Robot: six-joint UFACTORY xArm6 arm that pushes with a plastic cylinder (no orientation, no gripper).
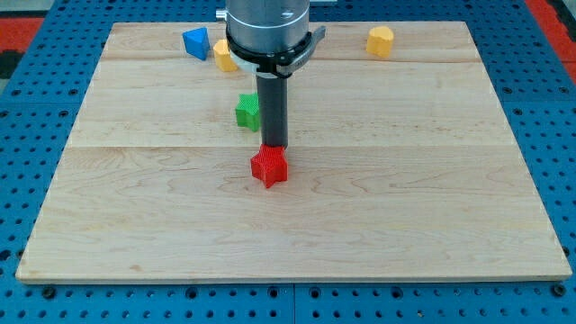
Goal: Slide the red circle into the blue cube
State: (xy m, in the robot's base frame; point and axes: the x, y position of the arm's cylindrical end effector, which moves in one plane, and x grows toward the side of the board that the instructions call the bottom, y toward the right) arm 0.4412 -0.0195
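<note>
My tip (274,147) stands near the board's middle, right at the upper edge of a red star-shaped block (269,167); it seems to touch it. This is the only red block I see. A blue block (195,42), which looks wedge-shaped, lies near the view's top left, far from the tip. The rod and the arm's round head (268,27) hide part of the board's top middle.
A green block (247,111) lies just left of the rod. A yellow block (223,57) sits beside the blue one, partly hidden by the arm. Another yellow block (381,41) is at the top right. The wooden board (405,207) ends on a blue pegboard.
</note>
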